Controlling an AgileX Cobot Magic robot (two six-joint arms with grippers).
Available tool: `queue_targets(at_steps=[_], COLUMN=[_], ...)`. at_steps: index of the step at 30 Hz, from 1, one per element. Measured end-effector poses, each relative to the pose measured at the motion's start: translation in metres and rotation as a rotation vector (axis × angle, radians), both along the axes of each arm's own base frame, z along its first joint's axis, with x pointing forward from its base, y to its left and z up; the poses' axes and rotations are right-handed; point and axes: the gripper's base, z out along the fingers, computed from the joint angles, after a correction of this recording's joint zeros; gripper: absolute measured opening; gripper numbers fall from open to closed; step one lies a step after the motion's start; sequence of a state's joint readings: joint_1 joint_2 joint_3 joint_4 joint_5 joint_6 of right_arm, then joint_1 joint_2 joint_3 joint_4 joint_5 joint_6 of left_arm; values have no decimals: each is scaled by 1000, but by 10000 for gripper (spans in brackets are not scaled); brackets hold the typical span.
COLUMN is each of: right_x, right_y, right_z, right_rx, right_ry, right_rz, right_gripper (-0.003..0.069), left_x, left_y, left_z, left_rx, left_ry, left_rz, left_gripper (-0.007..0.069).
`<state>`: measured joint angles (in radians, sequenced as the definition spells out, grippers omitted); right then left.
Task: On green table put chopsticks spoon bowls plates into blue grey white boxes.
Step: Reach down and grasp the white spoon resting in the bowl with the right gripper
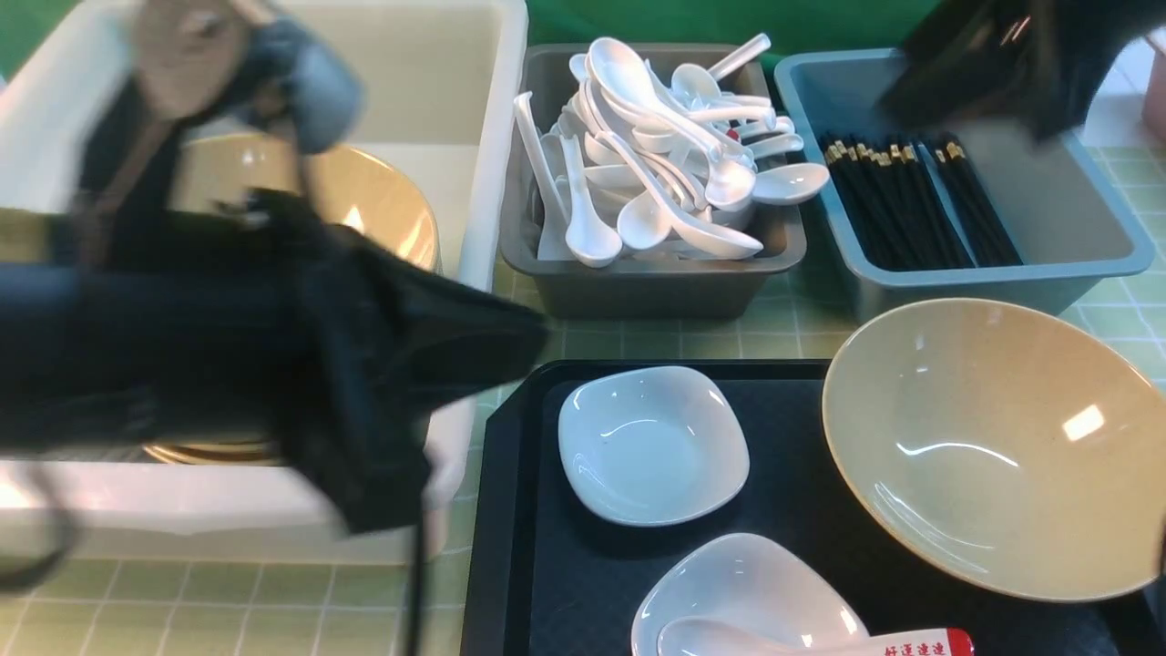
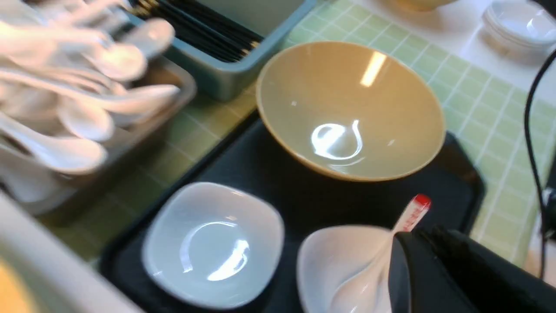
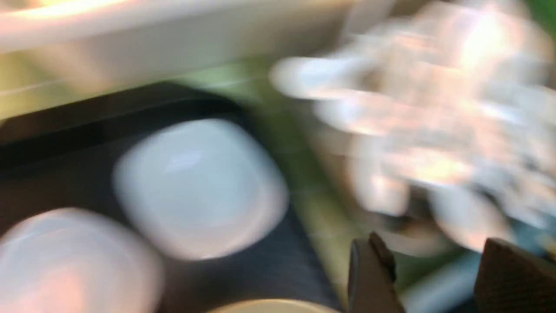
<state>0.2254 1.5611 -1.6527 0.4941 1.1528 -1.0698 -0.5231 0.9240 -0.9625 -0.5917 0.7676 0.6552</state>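
**Red-handled spoon lies closest to the left gripper**

The red-handled spoon [image 1: 820,649] rests in the white dish [image 1: 747,574] at the near edge of the black tray [image 1: 565,565]. Its scoop lies in the dish. Its long axis runs roughly along that near edge, with the red end pointing toward the tray's right-hand corner.

The left gripper [image 2: 408,261] hangs well to the left of that dish, by the white tub's right edge, and in its wrist view the black tip overlaps the spoon's handle. The jaws are clenched with nothing between them. The tip does not touch the handle. The right gripper [image 3: 434,278] is spread apart and empty (its wrist view is badly blurred). Its arm [image 1: 1002,73] sits beyond the tray's far right corner, above the blue tub [image 1: 1066,219] that holds the chopsticks [image 1: 920,205].

By this layout the left gripper is the nearer to the spoon. It would have to release its jaws and close them across the handle, square to the long axis. The likely destination is the grey tub [image 1: 638,292] of plain white spoons [image 1: 656,155], just past the tray's far edge.

Also on the tray are a second white dish [image 1: 651,446] toward its far left and a tan bowl [image 1: 993,446] tilted on its right side. Off the tray's left edge, the white tub [image 1: 483,182] already holds another tan bowl [image 1: 383,200].
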Motion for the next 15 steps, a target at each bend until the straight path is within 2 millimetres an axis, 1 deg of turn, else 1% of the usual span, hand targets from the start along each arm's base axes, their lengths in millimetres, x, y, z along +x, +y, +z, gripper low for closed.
queue_targets(at_steps=[1,2,4,7,8,9,10,11,12,13,15], right_x=[-8,-15,-30,-53,-60,-60,-70,-75,-76,-79,-79], right_y=[13,27,48,72,78,78,86,89,90,94,96], right_z=[-6,-17,-40,-86,-100,-103,-121,-134,-136,-149,-166], right_rx=[-33,-92,-208,-418,-479,-489,-557,-600,-607,-646,-686], right_ry=[39,78,134,210,232,239,271,302,306,340,386], right_rz=[29,38,66,129,150,146,168,172,175,170,153], right_gripper=[341,341,341,342,342,342,342,344,345,351,363], left_x=[-4,-12,-22,-33,-35,-35,-37,-38,-38,-38,-38], left_y=[4,9,16,23,24,24,25,26,26,26,26], left_z=[2,6,9,11,11,10,9,8,8,8,8], left_rx=[12,18,32,46,54,55,69,76,76,78,77], left_ry=[-17,-34,-42,-29,-15,-12,3,12,14,19,18], left_rz=[1,2,5,13,14,14,11,9,8,8,8], left_gripper=[-1,-1,-1,-1,-1,-1,-1,-1,-1,-1,-1])
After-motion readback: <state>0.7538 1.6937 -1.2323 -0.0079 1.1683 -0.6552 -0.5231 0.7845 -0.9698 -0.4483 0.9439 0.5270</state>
